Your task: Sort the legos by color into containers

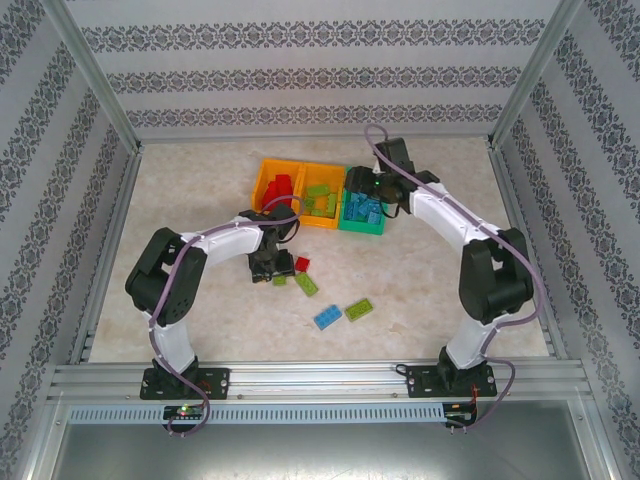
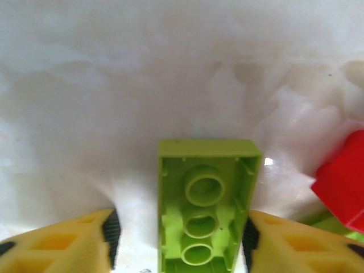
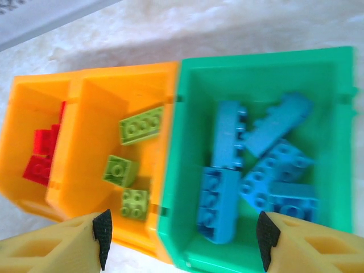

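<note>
A lime green lego [image 2: 205, 199] lies upside down on the table between the fingers of my left gripper [image 2: 180, 236]. The right pad touches its side and the left pad [image 2: 111, 233] stands a little apart from it, so the jaws are open. In the top view the left gripper [image 1: 270, 266] is low over the table. My right gripper [image 3: 185, 233] hangs open and empty over the green container [image 3: 256, 62], which holds several blue legos [image 3: 227, 142]. The middle orange container [image 3: 85, 131] holds lime green legos [image 3: 141, 125], and the left orange container [image 3: 17, 114] holds red ones [image 3: 40, 153].
Loose on the table lie a red lego [image 1: 302, 264], a green one [image 1: 307, 284], a blue one [image 1: 327, 318] and another green one [image 1: 359, 309]. The red lego [image 2: 344, 179] sits just right of my left gripper. Patterned walls close in the table.
</note>
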`<move>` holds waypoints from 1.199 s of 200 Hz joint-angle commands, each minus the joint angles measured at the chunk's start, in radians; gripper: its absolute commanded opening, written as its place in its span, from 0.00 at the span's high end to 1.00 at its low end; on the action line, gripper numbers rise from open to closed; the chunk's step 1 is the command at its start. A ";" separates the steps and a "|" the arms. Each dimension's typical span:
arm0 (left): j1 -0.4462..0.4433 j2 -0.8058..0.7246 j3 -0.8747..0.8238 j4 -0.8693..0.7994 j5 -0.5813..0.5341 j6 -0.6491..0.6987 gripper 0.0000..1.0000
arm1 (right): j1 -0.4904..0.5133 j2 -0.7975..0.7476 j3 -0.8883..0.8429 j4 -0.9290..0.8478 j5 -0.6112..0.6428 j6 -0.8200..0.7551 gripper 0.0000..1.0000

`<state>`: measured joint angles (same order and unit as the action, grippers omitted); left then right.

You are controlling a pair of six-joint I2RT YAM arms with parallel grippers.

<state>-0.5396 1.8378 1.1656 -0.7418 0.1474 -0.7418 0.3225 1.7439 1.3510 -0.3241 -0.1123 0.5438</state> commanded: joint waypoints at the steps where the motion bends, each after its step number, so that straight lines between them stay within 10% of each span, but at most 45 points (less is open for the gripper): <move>1: -0.013 0.027 0.022 0.001 -0.020 0.014 0.50 | -0.025 -0.064 -0.069 -0.011 0.049 -0.039 0.29; 129: -0.012 -0.028 0.180 -0.022 -0.120 0.106 0.74 | -0.088 -0.220 -0.276 -0.022 0.057 -0.056 0.28; 240: 0.022 0.376 0.881 -0.106 -0.053 0.343 0.73 | 0.044 -0.449 -0.575 -0.055 0.035 -0.088 0.26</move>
<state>-0.5362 2.1159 1.9301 -0.7635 0.0673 -0.4675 0.3290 1.3575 0.8314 -0.3508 -0.0620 0.4824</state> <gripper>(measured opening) 0.311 0.732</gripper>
